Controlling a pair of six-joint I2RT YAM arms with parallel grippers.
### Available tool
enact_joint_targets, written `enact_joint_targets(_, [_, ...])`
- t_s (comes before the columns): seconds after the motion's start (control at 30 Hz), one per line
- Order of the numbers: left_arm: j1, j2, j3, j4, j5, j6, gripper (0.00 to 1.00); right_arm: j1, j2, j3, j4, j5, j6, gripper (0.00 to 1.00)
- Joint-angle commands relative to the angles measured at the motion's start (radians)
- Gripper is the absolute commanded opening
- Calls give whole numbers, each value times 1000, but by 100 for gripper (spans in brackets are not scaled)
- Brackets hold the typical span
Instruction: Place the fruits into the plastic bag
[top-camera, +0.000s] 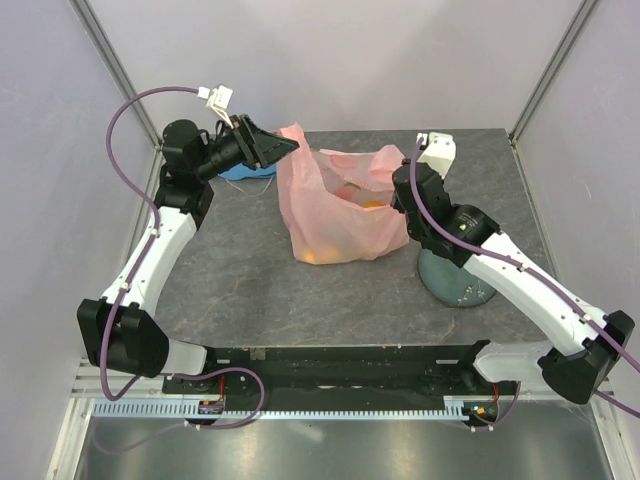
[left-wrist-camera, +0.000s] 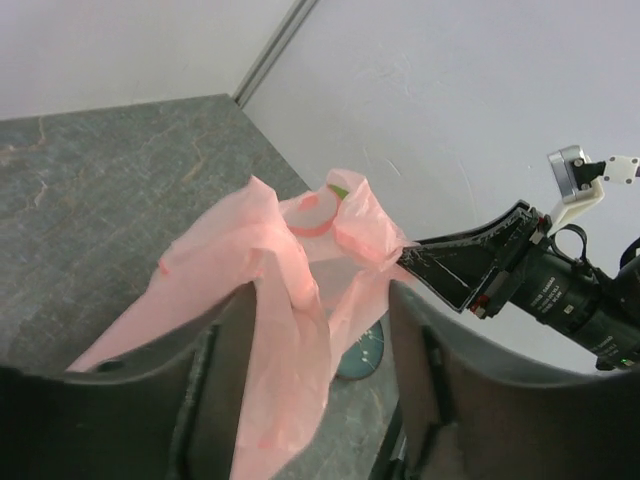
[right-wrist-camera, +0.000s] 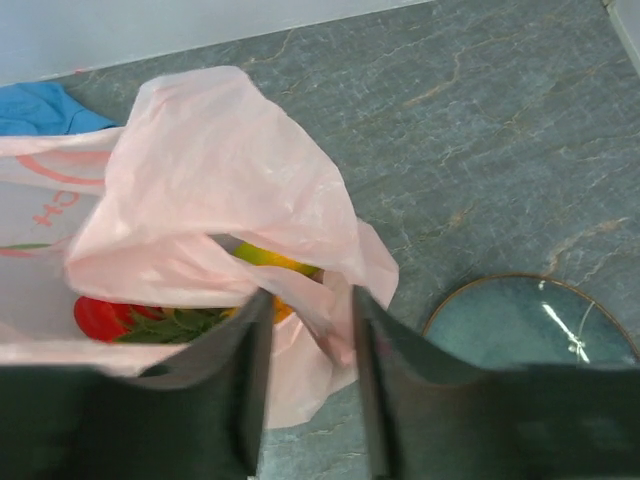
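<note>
Standing mid-bench (top-camera: 240, 290), the plastic bag (top-camera: 335, 225) has one rim loose between the opening fingers of the left gripper (left-wrist-camera: 320, 295) and the opposite rim between those of the right gripper (right-wrist-camera: 310, 300). Pull too hard and the thin film may tear; let a rim slip and the load spills. Count: one bag, one plate (right-wrist-camera: 520, 330), one blue cloth (right-wrist-camera: 40, 105), and at least three fruits (right-wrist-camera: 100, 318) inside.

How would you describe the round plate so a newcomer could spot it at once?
Start at the grey table and find the pink plastic bag near its middle. Right of it, partly under the right arm, lies the plate: the only dark, glossy disc.
</note>
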Motion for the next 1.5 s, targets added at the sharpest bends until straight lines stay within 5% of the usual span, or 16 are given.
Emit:
enact_joint_targets(0.0, [8,-30,-10,-3,-10,44,82,-5,-32,8,51,-8,-43,56])
enact_joint_targets(0.03, [8,-36,-19,-5,-15,49,87,-3,-37,8,59,-9,-55,68])
enact_joint_targets(0.13, [8,-68,-36,-6,-53,64,95,-3,-57,5,86,-14,-92,78])
enact_joint_targets(0.33, [8,-143,-59,-74,-214,133,97,-63,-66,37,113,-113,-118,89])
enact_joint_targets(0.6, [44,-172,-33,-233,-419,152,98,-395,-34,148,105,-411,-123,92])
enact_joint_targets(0.77, [133,-192,-56,-284,-432,114,98,-586,-31,150,100,-576,-108,95])
enact_joint_targets(0.9, [208,-224,-102,-317,-481,116,99,-718,-49,81,94,-597,-77,96])
enact_joint_targets(1.47, [213,-338,-173,-430,-662,221,99,-770,-252,-205,191,-456,-69,97])
